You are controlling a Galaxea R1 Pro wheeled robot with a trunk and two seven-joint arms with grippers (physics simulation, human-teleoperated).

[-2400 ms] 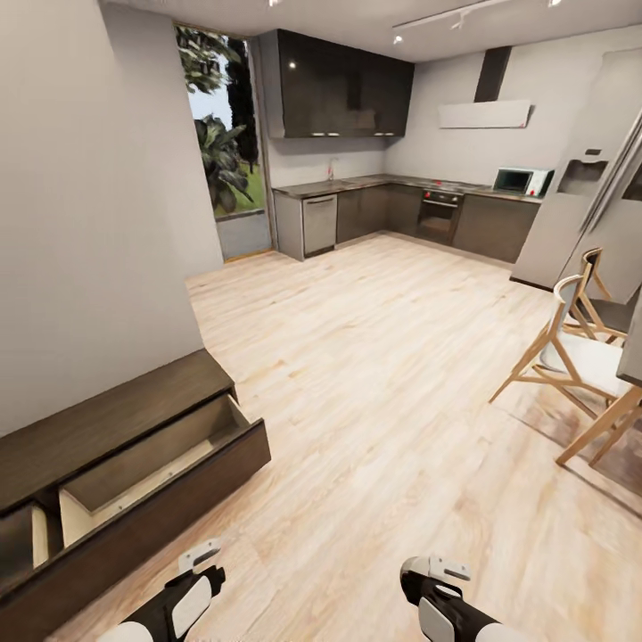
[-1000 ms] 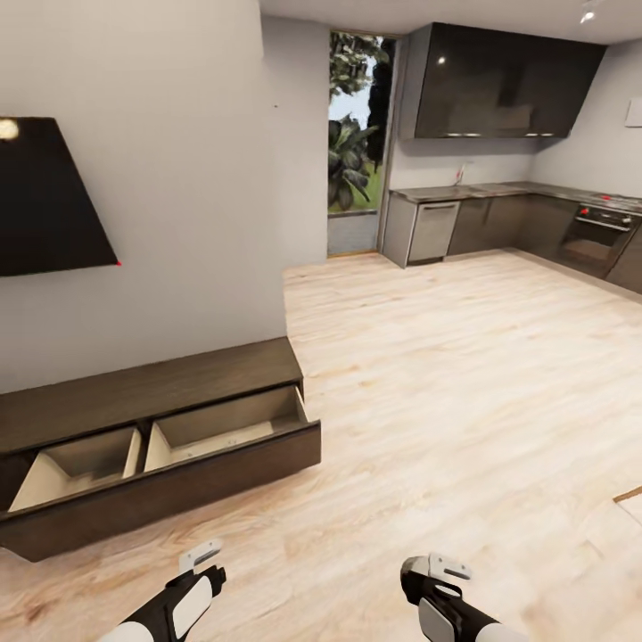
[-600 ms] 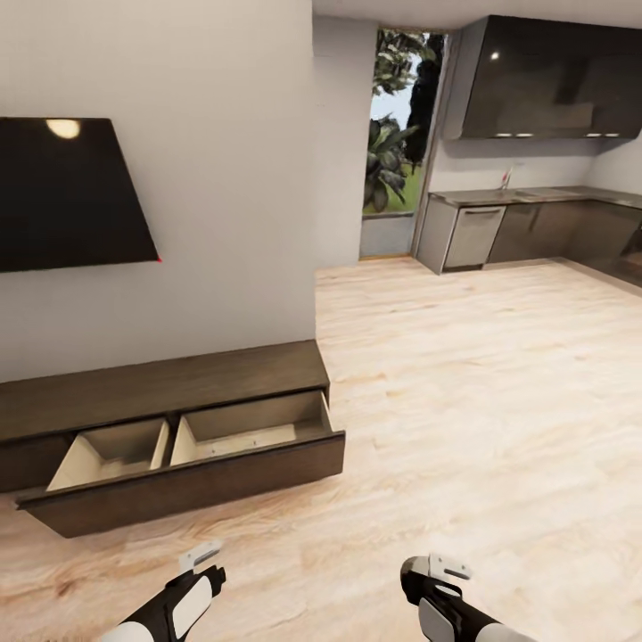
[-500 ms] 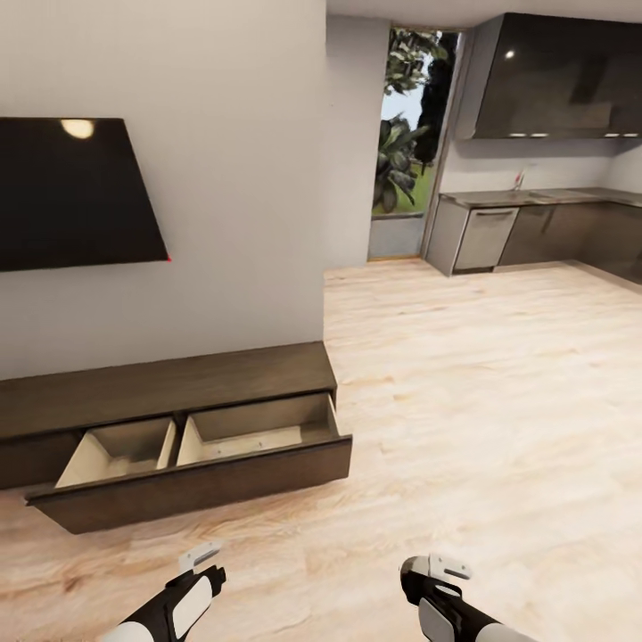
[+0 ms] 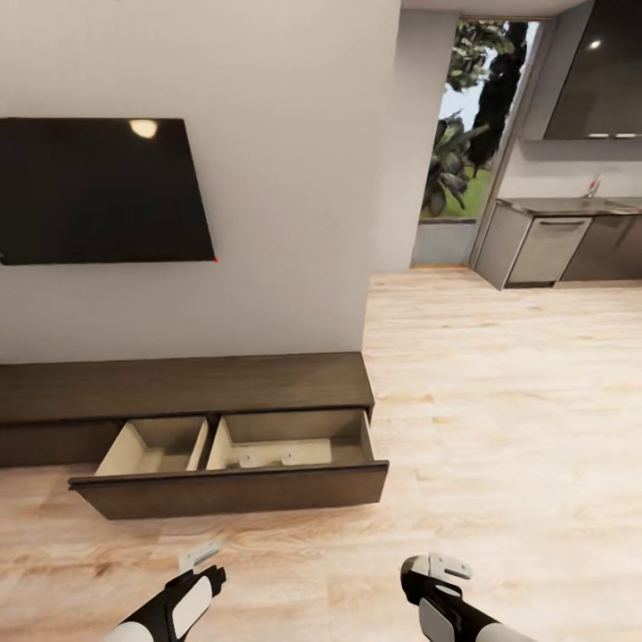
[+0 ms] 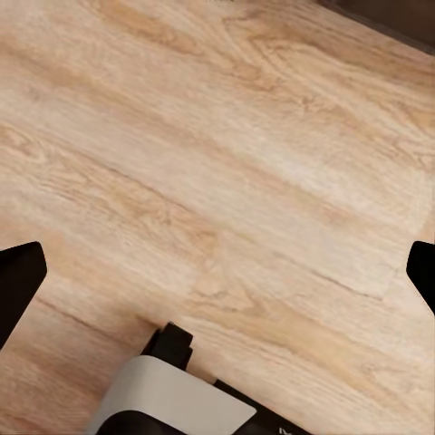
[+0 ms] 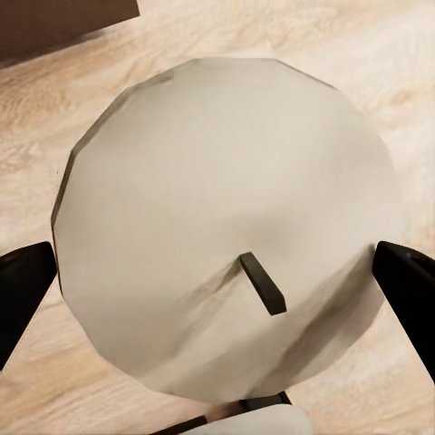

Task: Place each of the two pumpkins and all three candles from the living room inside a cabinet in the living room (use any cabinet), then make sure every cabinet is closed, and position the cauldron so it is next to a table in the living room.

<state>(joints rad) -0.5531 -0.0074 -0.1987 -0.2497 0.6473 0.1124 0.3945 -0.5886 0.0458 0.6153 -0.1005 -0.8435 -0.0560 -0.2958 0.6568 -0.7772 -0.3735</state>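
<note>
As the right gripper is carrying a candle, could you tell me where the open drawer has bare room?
In the drawer, the left compartment looks bare, between the side wall and the divider: room for the candle. The right compartment has two small pale items near its front; its back is free.

Home living rm — wall TV (image 5: 102,192), low cabinet (image 5: 187,388), kitchen units (image 5: 571,245) beyond.

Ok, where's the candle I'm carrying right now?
The candle sits between the right tool's fingers in the right wrist view, wick end facing the camera, above the wood floor just short of the cabinet's open drawer.
</note>
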